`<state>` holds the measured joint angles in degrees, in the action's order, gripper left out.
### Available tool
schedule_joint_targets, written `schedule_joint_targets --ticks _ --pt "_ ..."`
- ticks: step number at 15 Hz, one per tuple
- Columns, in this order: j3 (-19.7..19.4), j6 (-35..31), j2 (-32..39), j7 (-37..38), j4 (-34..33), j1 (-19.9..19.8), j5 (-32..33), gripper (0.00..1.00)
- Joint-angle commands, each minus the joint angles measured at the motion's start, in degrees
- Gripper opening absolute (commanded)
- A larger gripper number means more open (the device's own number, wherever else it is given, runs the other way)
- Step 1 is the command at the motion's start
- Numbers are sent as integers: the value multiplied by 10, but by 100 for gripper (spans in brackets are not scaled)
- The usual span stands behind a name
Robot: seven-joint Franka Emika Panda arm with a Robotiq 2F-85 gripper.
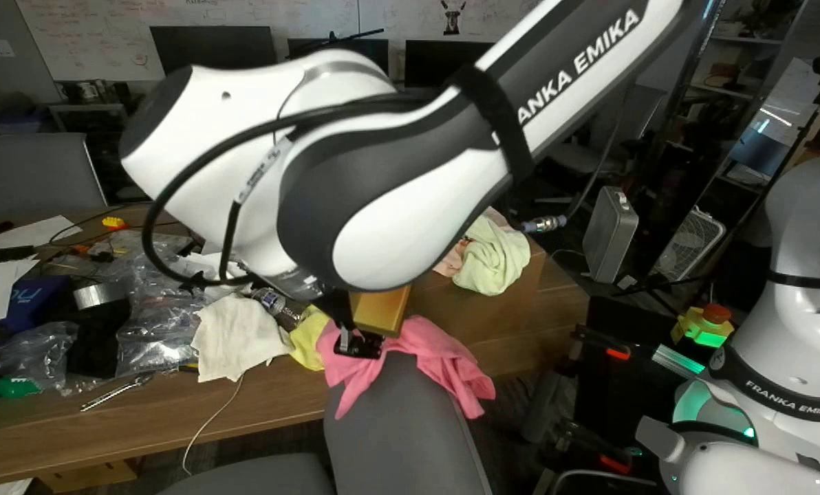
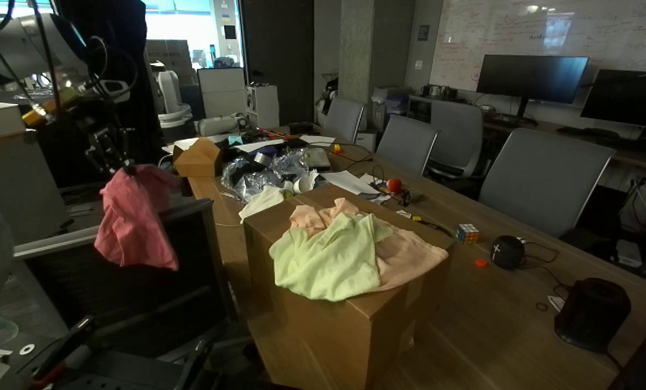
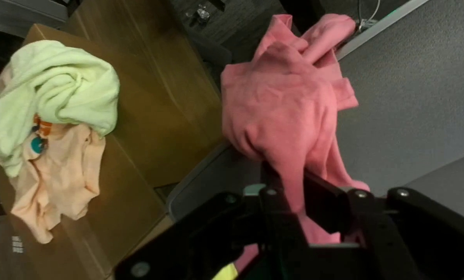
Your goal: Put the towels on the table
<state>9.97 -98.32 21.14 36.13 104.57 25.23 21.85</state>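
The light is dim, a window [image 2: 179, 24] glares, and up close the end effector [image 3: 294, 181] seems slightly blurred.

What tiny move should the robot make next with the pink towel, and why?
Probably lift the gripper a little, straight up. It seems to pinch a fold of the pink towel, whose rest drapes over the back of the gray chair, so it likely must come free before moving toward the cardboard box, where the light green towel and peach towel lie.

Towels [image 2: 347, 254] on box [image 2: 317, 330], another [image 2: 134, 222] over chair [image 1: 406, 436]
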Motion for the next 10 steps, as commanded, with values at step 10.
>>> schedule_joint_targets --ticks 10 --pt "-44 119 -148 48 -77 -104 6 4"
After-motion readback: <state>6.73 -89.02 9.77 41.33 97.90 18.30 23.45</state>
